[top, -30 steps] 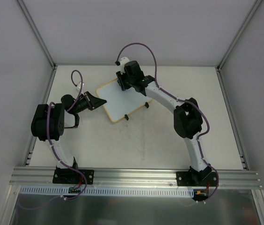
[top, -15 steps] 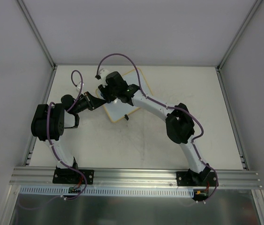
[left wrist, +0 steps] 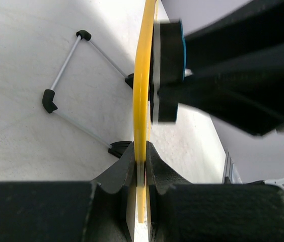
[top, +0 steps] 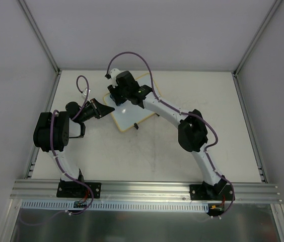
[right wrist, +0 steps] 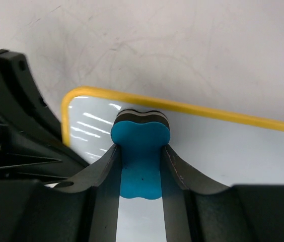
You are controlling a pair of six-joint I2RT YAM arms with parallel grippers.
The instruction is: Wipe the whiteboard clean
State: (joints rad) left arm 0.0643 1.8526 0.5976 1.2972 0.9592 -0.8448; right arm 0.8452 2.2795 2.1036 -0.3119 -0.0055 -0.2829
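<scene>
The whiteboard lies near the back left of the table, white with a yellow frame. My left gripper is shut on its left edge; in the left wrist view the fingers pinch the yellow frame seen edge-on. My right gripper is shut on a blue eraser with a dark felt underside. The eraser is pressed on the board surface near its left corner, close to the left gripper's fingers. In the left wrist view the eraser sits flat against the board.
A thin grey wire stand with black corner feet juts from the board's underside onto the table. Two black clip feet show on the board's near edge. Grey walls enclose the table on three sides.
My right gripper has swept the eraser leftward across the board, from about the middle of its back edge to the left corner beside the left gripper. The left arm has stayed put.
</scene>
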